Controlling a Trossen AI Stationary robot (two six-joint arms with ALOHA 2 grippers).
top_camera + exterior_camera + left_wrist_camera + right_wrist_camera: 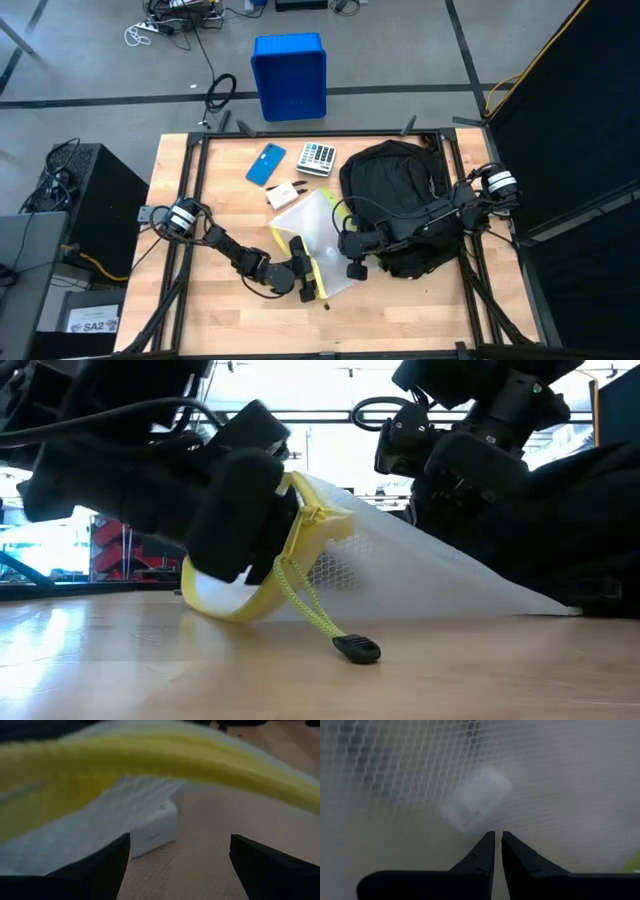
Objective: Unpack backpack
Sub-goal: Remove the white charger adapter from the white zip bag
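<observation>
From the right wrist view I see only blurred white mesh and a pale, unidentifiable block behind it; the mesh pouch (pixel 318 243) lies mid-worktop, its yellow-trimmed edge under the left gripper (pixel 305 283), whose jaws stand apart around that edge without closing on it. Bare worktop (pixel 190 320) remains along the near edge and the left side. The backpack (pixel 400 205) sits against the right edge, just behind the right gripper (pixel 352 268), whose jaws are closed, tips nearly touching, at the pouch's mesh.
</observation>
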